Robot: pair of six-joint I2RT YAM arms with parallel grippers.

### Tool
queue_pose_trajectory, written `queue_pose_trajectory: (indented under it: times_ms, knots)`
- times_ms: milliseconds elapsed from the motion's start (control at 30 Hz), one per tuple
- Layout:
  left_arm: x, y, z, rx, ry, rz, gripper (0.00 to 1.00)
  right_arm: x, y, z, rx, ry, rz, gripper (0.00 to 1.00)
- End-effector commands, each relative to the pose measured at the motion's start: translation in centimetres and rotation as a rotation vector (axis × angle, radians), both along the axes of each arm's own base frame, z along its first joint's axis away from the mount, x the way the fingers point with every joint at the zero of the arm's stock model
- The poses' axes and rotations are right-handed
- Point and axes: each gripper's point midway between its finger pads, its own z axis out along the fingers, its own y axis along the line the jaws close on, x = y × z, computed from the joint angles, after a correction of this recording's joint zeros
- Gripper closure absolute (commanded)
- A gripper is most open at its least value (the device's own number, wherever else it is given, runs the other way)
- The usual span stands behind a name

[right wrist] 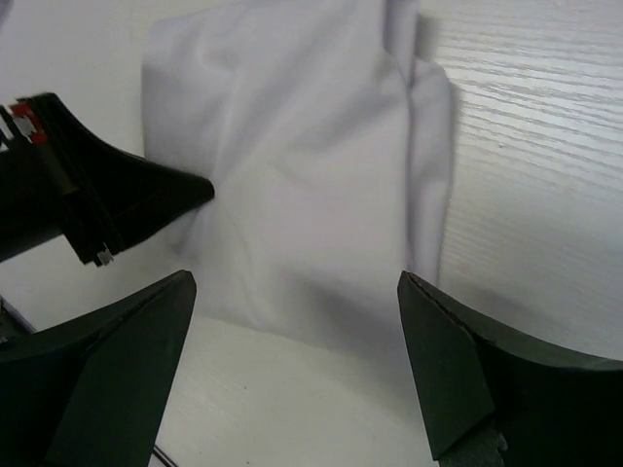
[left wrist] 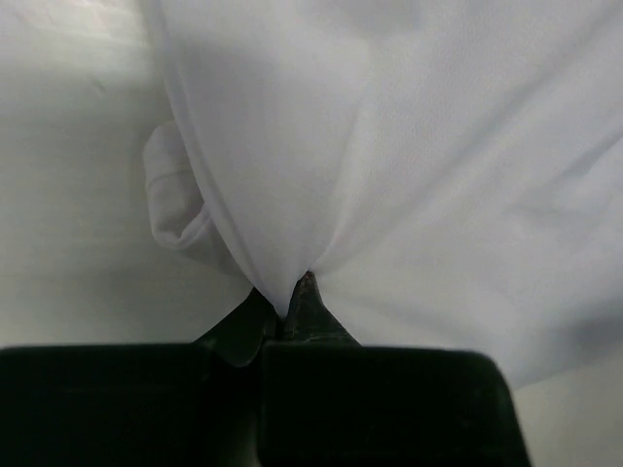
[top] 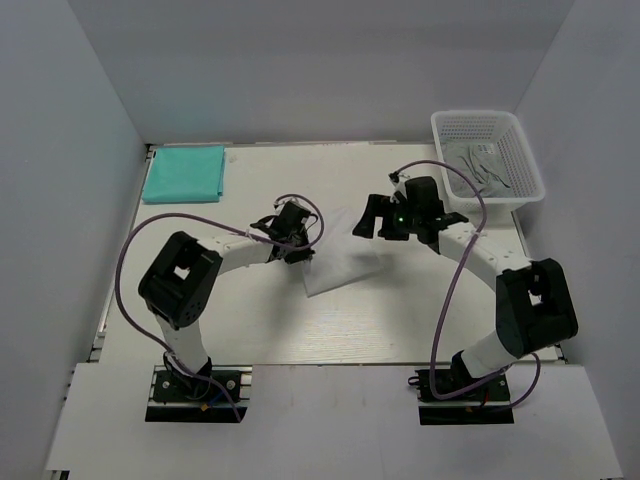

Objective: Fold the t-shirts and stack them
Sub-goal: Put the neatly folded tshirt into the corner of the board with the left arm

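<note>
The white t-shirt lies mid-bench, and the teal t-shirt sits folded at the far left corner, so folding the white one looks like the step in hand. The left pincer is clamped on a pinch of its left edge; the right pincer hangs over the far side, jaws wide and empty. Next, I judge, the right must drop and nip its own edge so both can carry the cloth over evenly.

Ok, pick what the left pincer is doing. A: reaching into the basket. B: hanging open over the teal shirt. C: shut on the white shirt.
C: in the left wrist view the left pincer is closed, with cloth of the white t-shirt gathered to a point between its tips.
</note>
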Motion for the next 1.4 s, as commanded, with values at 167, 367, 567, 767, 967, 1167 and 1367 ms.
queue_pose_trajectory:
  times_ms: [167,367,567,767,967,1167,1367]
  knots:
    - [5.3,6.4,6.1,0.496,-0.308,-0.2,1.0,0.4,-4.4,2.4,-0.1,-0.182,-0.169,0.1]
    - [8.1,8.4,11.5,0.684,-0.487,-0.305,1.0,0.2,-7.7,3.2,-0.165,-0.26,-0.323,0.1]
    - [10.5,12.3,13.0,0.84,-0.521,-0.341,1.0,-0.3,-9.3,2.4,-0.23,-0.249,-0.368,0.1]
    - [13.3,16.0,15.8,0.906,-0.569,-0.335,1.0,0.0,-10.4,1.4,-0.297,-0.235,-0.4,0.1]
    - [16.0,18.5,18.4,0.954,-0.643,-0.377,1.0,0.7,-11.2,0.6,-0.36,-0.21,-0.424,0.1]
    - [18.8,20.9,20.9,0.94,-0.638,-0.326,1.0,1.0,-11.5,-0.5,-0.404,-0.163,-0.437,0.1]
    - [20.9,23.3,21.5,0.916,-0.599,-0.313,1.0,1.5,-10.6,-0.6,-0.372,-0.153,-0.426,0.1]
